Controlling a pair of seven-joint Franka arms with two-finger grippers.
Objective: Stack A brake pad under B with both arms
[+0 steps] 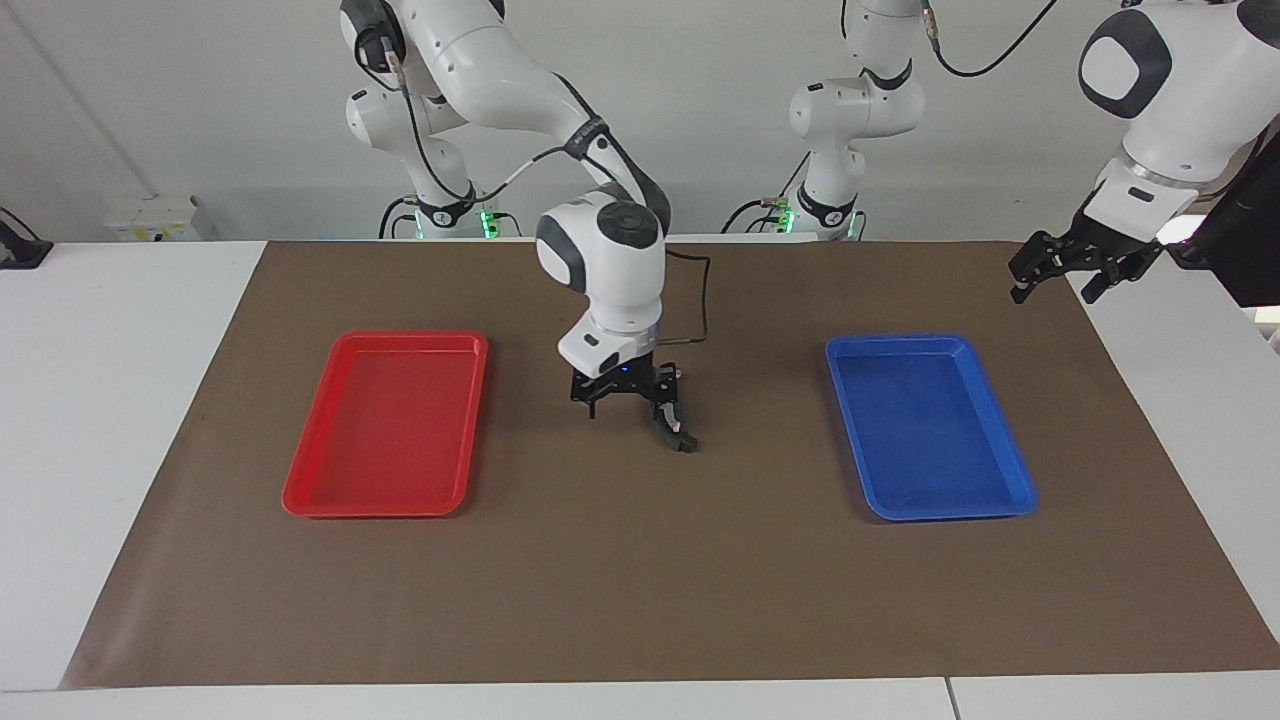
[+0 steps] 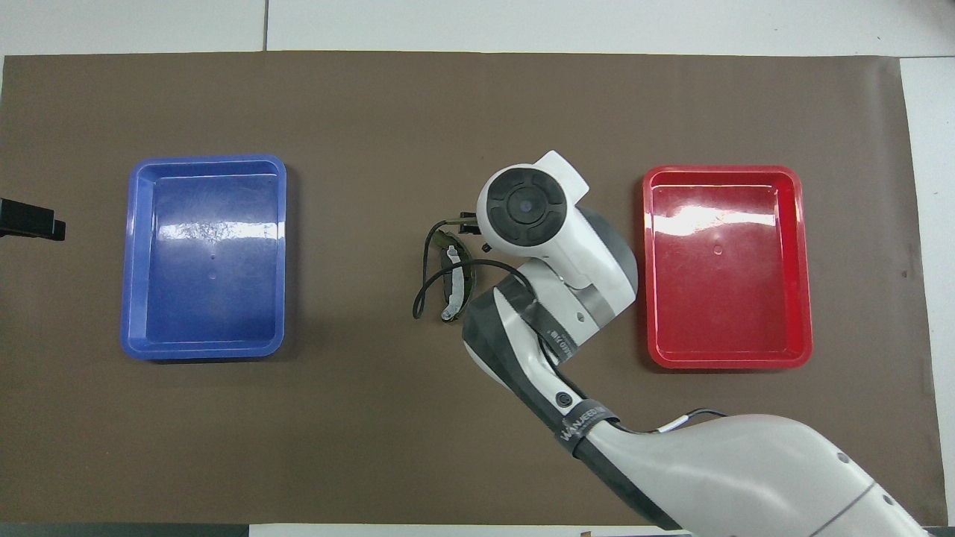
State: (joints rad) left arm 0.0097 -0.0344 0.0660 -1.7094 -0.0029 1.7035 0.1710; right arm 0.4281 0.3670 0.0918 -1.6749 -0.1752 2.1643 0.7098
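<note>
Right gripper [image 1: 622, 397] apparently off B [image 2: 452, 277]

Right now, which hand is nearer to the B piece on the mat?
Right. The right hand hangs open just beside B, toward the red tray. The left hand waits past the blue tray.

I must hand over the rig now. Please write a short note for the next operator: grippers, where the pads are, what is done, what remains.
Right gripper: open, empty, low over the mat, close beside B.
Left gripper: open, empty, waits raised at its own end of the table.
B: on the mat midway between the red tray and the blue tray, grey face up.
A pad: not seen apart; probably under B.
Done: stack seems placed.
Left: confirm A is under B, pull the right arm back.
</note>
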